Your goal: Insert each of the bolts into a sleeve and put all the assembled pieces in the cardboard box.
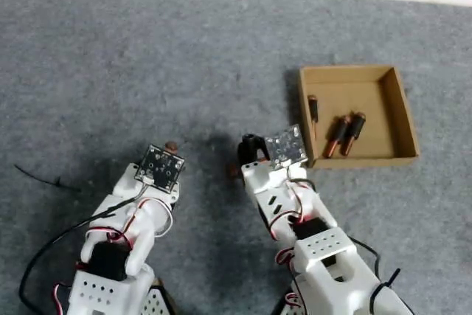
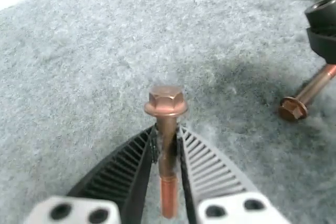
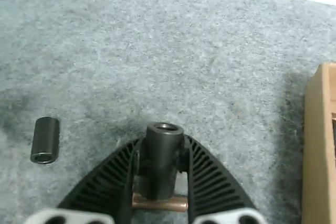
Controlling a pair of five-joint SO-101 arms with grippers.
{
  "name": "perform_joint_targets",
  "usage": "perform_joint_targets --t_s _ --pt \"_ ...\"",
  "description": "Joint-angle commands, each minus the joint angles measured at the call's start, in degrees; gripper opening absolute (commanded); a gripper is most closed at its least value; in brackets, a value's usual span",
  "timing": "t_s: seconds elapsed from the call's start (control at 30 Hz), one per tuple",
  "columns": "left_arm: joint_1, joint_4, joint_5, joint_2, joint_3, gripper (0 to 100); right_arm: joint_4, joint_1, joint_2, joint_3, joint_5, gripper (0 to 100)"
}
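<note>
My left gripper (image 2: 167, 129) is shut on the shank of a copper bolt (image 2: 166, 103), whose hex head sticks out past the fingertips. In the high view this gripper (image 1: 168, 150) sits left of centre. My right gripper (image 3: 163, 142) is shut on a black sleeve (image 3: 163, 153) held upright, bore facing out. A second copper bolt (image 3: 157, 203) lies crosswise on the carpet under that sleeve, also visible as the bolt (image 2: 304, 98). A loose black sleeve (image 3: 45, 139) lies on the carpet off to one side. The right gripper (image 1: 251, 149) is just left of the cardboard box (image 1: 402, 112).
Three assembled bolt-and-sleeve pieces (image 1: 345, 134) lie inside the box. Grey carpet covers the table, with open room at the back and left. A black cable tie (image 1: 44, 178) lies near the left edge.
</note>
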Motion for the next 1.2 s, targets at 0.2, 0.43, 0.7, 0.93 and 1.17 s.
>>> perform_joint_targets --t_s 0.2,0.43,0.7,0.93,1.17 --pt "-5.8 -1.7 0.7 0.1 -0.7 1 -2.0 0.1 -1.5 -0.4 0.7 0.9" --pt "-5.9 -1.7 0.8 0.1 -0.6 1 -2.0 0.2 -1.7 -0.4 0.7 0.5" --pt "-6.4 -1.4 13.2 -0.2 -1.6 1 -2.0 0.3 -4.2 -0.1 0.7 0.5" --pt "-6.3 1.6 14.3 -3.6 -2.4 1 -2.0 0.4 -19.6 6.9 0.7 0.5" --pt "-5.9 1.8 14.5 -3.5 -2.9 1 -1.5 0.1 -35.0 15.2 0.6 0.5"
